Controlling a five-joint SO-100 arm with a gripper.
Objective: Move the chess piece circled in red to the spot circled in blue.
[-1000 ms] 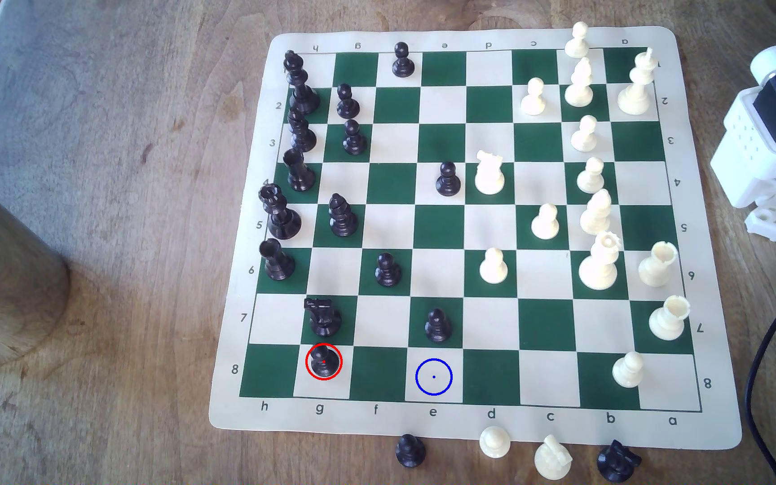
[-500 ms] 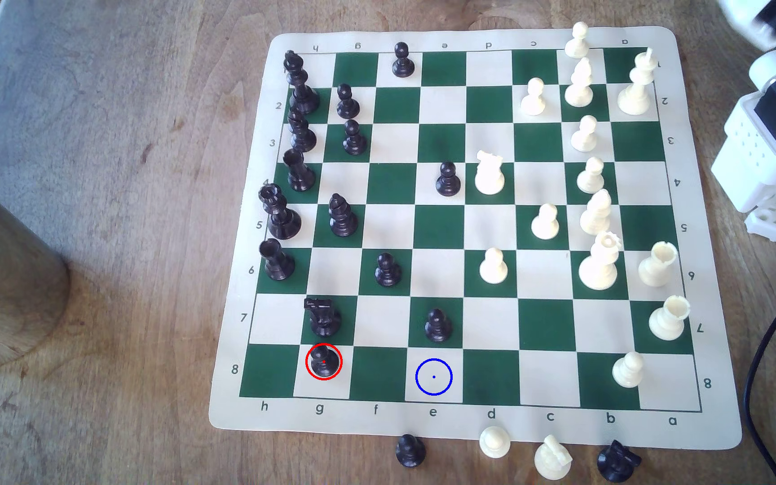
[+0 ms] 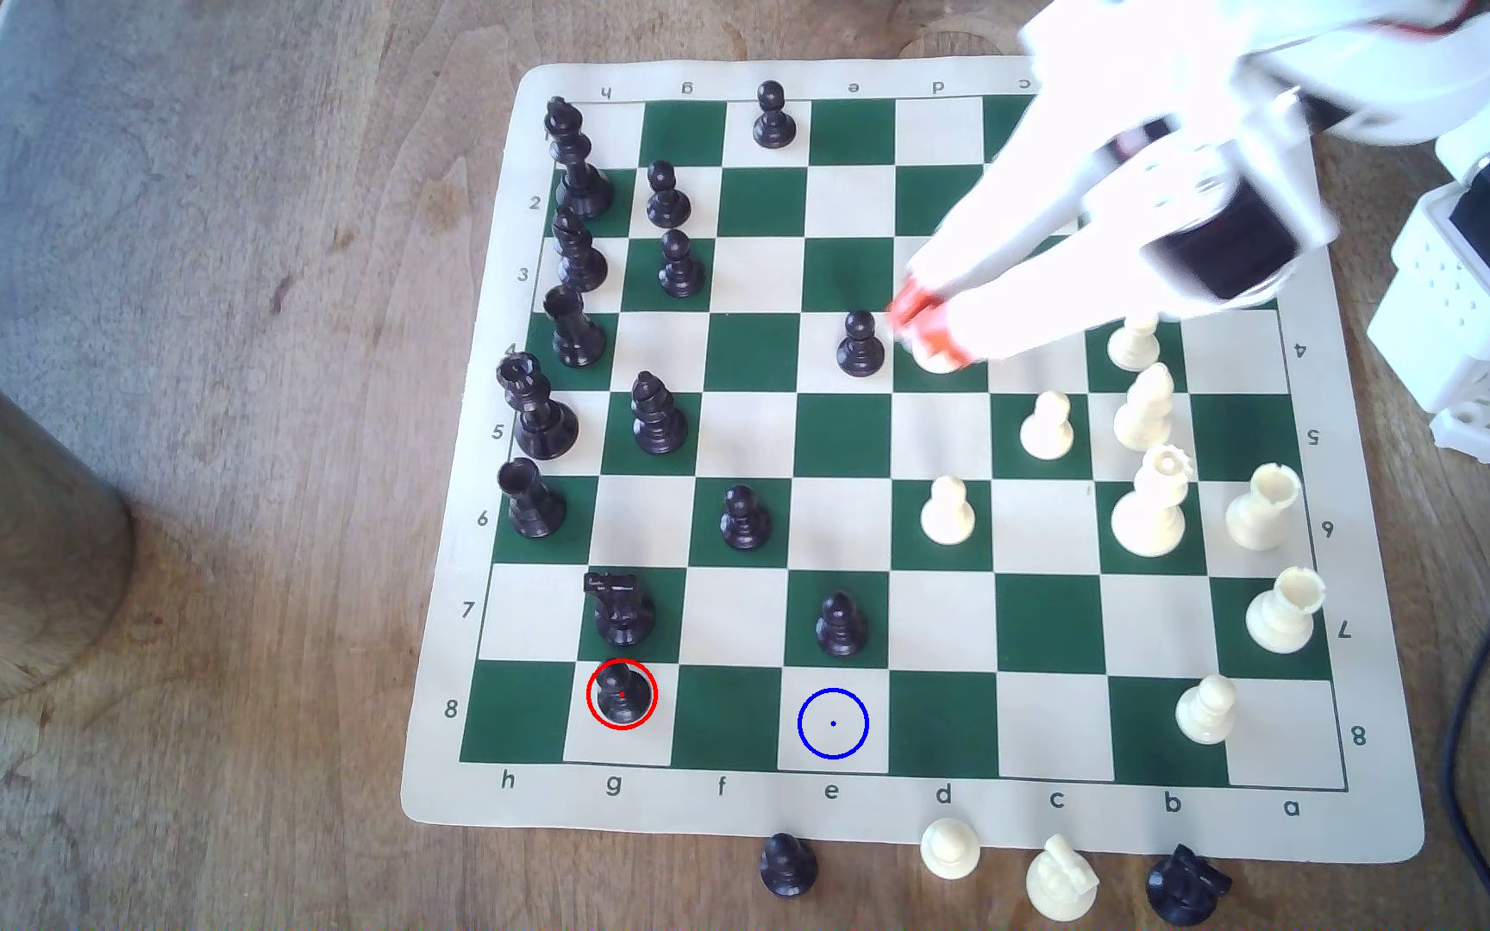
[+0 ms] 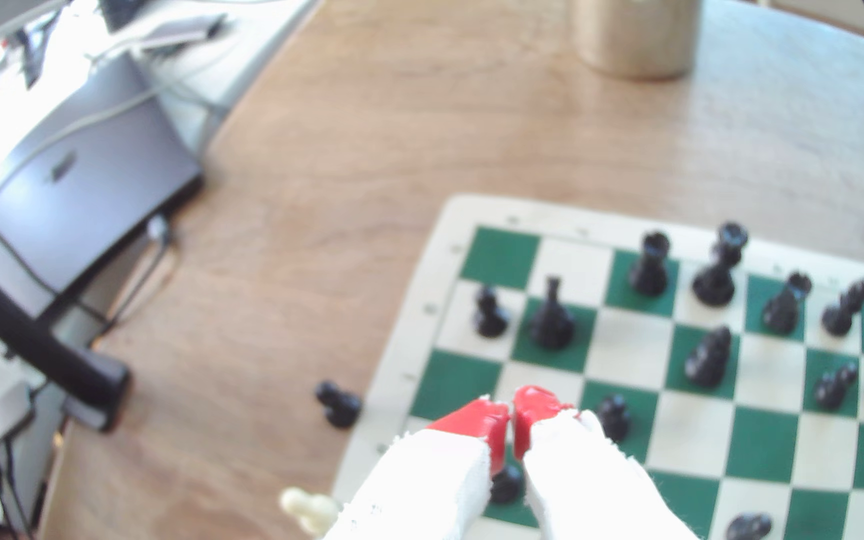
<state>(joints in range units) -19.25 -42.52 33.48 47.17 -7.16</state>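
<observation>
The gripper [image 3: 912, 318] hangs over the middle of the board with its red-tipped jaws pressed together and nothing between them; the black pawn [image 3: 621, 696] stands upright on its red-ringed square in the near row, well off toward the exterior view's lower left; the blue-ringed square [image 3: 833, 723] lies two squares to the pawn's right in that row.

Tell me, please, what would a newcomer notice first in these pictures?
First the blurred white arm, reaching in from the exterior view's upper right over the board; its gripper with red-tipped jaws, nearly closed, hangs above the middle squares. Next the red circle around a black pawn in the bottom row, with the empty blue-circled square two squares to its right in that view.
</observation>
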